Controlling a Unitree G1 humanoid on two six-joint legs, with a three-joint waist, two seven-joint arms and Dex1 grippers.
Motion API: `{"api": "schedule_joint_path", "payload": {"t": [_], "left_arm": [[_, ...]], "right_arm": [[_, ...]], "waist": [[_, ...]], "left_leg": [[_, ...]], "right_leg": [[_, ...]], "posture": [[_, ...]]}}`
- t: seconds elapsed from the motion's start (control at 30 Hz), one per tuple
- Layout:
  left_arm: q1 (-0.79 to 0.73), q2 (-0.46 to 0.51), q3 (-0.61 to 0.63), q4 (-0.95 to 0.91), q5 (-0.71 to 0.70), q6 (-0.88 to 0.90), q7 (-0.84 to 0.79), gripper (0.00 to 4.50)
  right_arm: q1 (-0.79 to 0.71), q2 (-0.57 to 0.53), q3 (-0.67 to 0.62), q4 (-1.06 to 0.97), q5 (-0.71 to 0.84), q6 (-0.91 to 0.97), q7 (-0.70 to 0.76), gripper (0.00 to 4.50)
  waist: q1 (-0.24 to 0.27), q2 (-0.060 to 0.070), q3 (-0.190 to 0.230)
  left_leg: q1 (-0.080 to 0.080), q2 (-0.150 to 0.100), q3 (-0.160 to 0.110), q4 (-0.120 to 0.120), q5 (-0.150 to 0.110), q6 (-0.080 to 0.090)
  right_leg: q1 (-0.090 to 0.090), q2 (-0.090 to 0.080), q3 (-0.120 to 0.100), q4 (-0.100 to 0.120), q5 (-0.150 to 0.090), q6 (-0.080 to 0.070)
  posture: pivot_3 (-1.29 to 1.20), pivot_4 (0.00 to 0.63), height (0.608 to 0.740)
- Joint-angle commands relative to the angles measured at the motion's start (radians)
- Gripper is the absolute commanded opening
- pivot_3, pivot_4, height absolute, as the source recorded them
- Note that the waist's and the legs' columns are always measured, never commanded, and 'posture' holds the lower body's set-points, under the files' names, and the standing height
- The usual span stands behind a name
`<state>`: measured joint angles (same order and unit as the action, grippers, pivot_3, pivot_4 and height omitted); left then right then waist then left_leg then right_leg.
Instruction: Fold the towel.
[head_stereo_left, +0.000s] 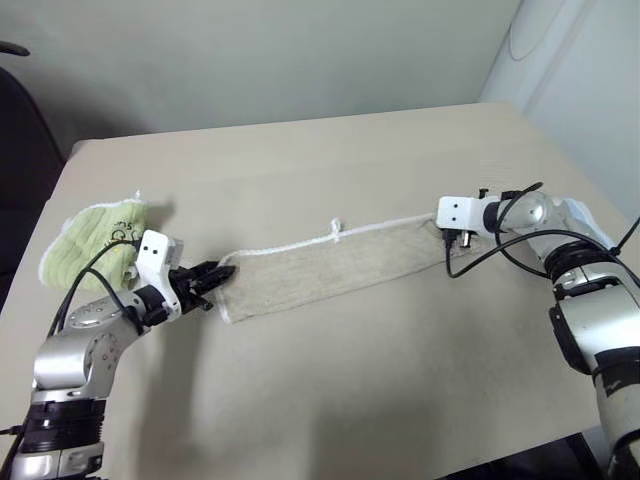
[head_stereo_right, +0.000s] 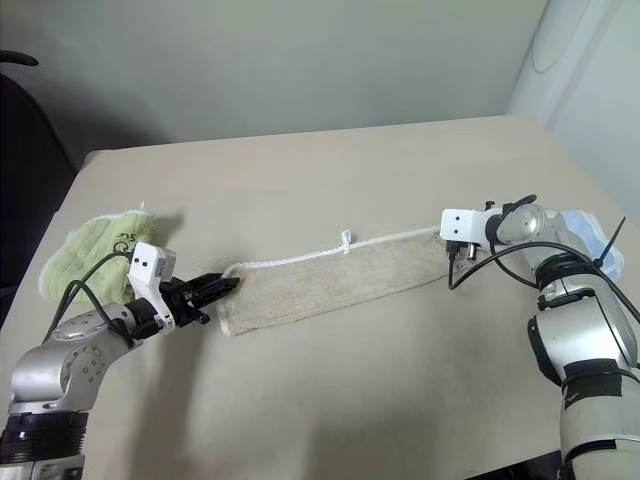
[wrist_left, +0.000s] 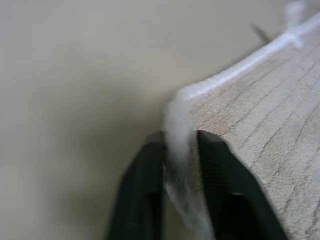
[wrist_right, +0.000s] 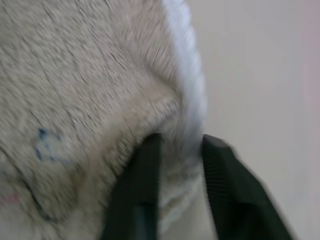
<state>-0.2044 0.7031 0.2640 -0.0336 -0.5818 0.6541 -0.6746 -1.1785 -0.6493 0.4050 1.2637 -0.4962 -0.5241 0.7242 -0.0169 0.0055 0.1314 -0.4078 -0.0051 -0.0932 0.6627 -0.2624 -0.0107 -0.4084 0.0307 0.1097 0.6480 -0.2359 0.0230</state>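
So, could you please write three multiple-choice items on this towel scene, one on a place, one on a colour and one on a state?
1. Where does the light green cloth lie?
A. beside the left gripper
B. under the right gripper
C. on top of the towel

2. What colour is the towel's corded edging?
A. blue
B. white
C. black

3. How does the towel lie?
A. rolled into a ball
B. hanging off the table
C. stretched in a long strip between both grippers

Answers: 1 A, it sits at the table's left edge near that arm. 2 B, the cord is white. 3 C, each wrist view shows fingers astride a towel end.
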Motion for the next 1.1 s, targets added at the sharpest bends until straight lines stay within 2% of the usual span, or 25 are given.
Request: {"api": "schedule_joint_path", "payload": {"t": [0.03,0.2,0.3,0.33,0.37,0.43,0.47,0.5,0.57,0.63,0.73,0.83,0.97,1.1], "left_arm": [[-0.001,-0.007,0.046,-0.001,-0.006,-0.012,0.006,2.84],[0.02,-0.008,0.048,-0.031,0.044,-0.044,0.045,4.49],[0.015,-0.023,0.102,-0.063,0.05,-0.076,0.099,4.49],[0.016,-0.023,0.112,-0.085,0.056,-0.096,0.107,4.49],[0.016,-0.023,0.118,-0.114,0.052,-0.102,0.109,4.49],[0.009,-0.026,0.104,-0.204,0.018,-0.097,0.089,4.49],[0.007,-0.028,0.099,-0.23,0.007,-0.092,0.082,4.5],[0.005,-0.028,0.09,-0.251,0.0,-0.089,0.073,4.5],[-0.004,-0.013,0.02,-0.295,0.015,-0.095,0.026,4.5],[-0.014,-0.003,-0.042,-0.311,0.033,-0.103,-0.015,4.5],[-0.044,-0.012,-0.11,-0.298,0.055,-0.119,-0.045,4.5],[-0.066,-0.026,-0.149,-0.276,0.072,-0.136,-0.062,4.5],[-0.078,-0.052,-0.188,-0.266,0.08,-0.151,-0.081,4.5],[-0.09,-0.079,-0.205,-0.263,0.081,-0.155,-0.076,4.5]], "right_arm": [[-0.037,-0.047,0.007,-0.011,-0.036,-0.046,-0.087,2.75],[-0.024,-0.102,-0.028,-0.034,-0.045,-0.079,-0.232,4.45],[0.036,-0.12,-0.205,-0.067,0.176,-0.004,-0.095,4.45],[0.068,-0.114,-0.283,-0.102,0.276,0.077,-0.02,4.45],[0.113,-0.106,-0.353,-0.166,0.374,0.191,0.056,4.45],[0.271,-0.09,-0.497,-0.454,0.621,0.65,0.176,4.45],[0.331,-0.088,-0.536,-0.574,0.692,0.81,0.19,4.48],[0.377,-0.085,-0.576,-0.68,0.757,0.971,0.175,4.48],[0.45,-0.049,-0.737,-0.828,0.911,1.323,0.042,4.48],[0.509,-0.008,-0.868,-0.934,1.006,1.551,-0.073,4.48],[0.581,0.05,-1.002,-1.09,1.114,1.748,-0.157,4.48],[0.602,0.097,-1.1,-1.164,1.17,1.871,-0.238,4.48],[0.625,0.18,-1.179,-1.234,1.214,1.987,-0.313,4.48],[0.599,0.272,-1.205,-1.211,1.197,2.006,-0.395,4.48]], "waist": [[0.0,0.0,0.0],[-0.001,0.0,0.0],[0.001,-0.001,0.0],[0.001,-0.002,-0.001],[0.002,-0.002,-0.001],[0.006,-0.004,-0.002],[0.011,-0.004,-0.002],[0.013,-0.004,-0.002],[0.013,-0.003,-0.001],[0.013,-0.002,-0.001],[0.01,-0.003,-0.001],[0.006,-0.003,-0.001],[0.001,-0.003,-0.001],[0.0,-0.003,-0.001]], "left_leg": [[0.0,0.0,0.0,0.0,0.0,0.0],[0.0,0.0,0.0,0.0,0.0,0.0],[0.0,0.0,0.0,0.0,0.0,0.0],[0.0,0.001,0.0,0.0,0.0,0.0],[0.0,0.001,0.0,0.0,0.0,0.0],[0.0,0.0,0.0,0.0,0.001,-0.001],[0.001,0.001,0.0,0.001,0.001,-0.001],[0.001,0.0,0.001,0.001,0.001,-0.001],[0.001,0.0,0.002,0.002,0.001,-0.001],[0.003,0.0,0.003,0.001,0.001,-0.002],[0.006,0.001,0.002,0.0,0.002,-0.004],[0.008,0.001,0.002,0.001,0.002,-0.002],[0.008,0.001,0.002,0.002,-0.002,0.005],[0.008,0.0,0.001,0.001,0.001,0.001]], "right_leg": [[0.0,0.0,0.0,0.0,0.0,0.0],[0.0,0.0,0.0,0.001,0.0,-0.001],[0.0,0.0,0.0,0.001,0.0,-0.001],[0.0,0.0,0.0,0.001,0.0,-0.001],[0.001,0.0,0.0,0.0,0.0,-0.001],[0.002,0.0,0.0,-0.001,0.0,-0.001],[0.003,0.001,-0.001,-0.002,0.0,-0.001],[0.004,0.001,-0.001,-0.003,0.0,-0.001],[0.004,0.001,0.0,-0.003,0.0,-0.001],[0.004,0.001,0.001,-0.002,0.0,-0.001],[0.005,0.002,0.001,0.0,0.0,-0.001],[0.006,0.002,0.001,0.002,0.0,-0.001],[0.006,0.002,0.002,0.002,0.0,0.0],[0.005,0.002,0.001,0.001,0.0,0.0]], "posture": [[0.0,0.15,0.74],[0.0,0.15,0.74],[0.0,0.15,0.74],[0.0,0.15,0.74],[0.0,0.15,0.74],[0.0,0.15,0.74],[0.0,0.15,0.74],[0.0,0.15,0.74],[0.0,0.15,0.74],[0.0,0.15,0.74],[0.0,0.15,0.74],[0.0,0.15,0.74],[0.0,0.15,0.74],[0.0,0.15,0.74]]}}
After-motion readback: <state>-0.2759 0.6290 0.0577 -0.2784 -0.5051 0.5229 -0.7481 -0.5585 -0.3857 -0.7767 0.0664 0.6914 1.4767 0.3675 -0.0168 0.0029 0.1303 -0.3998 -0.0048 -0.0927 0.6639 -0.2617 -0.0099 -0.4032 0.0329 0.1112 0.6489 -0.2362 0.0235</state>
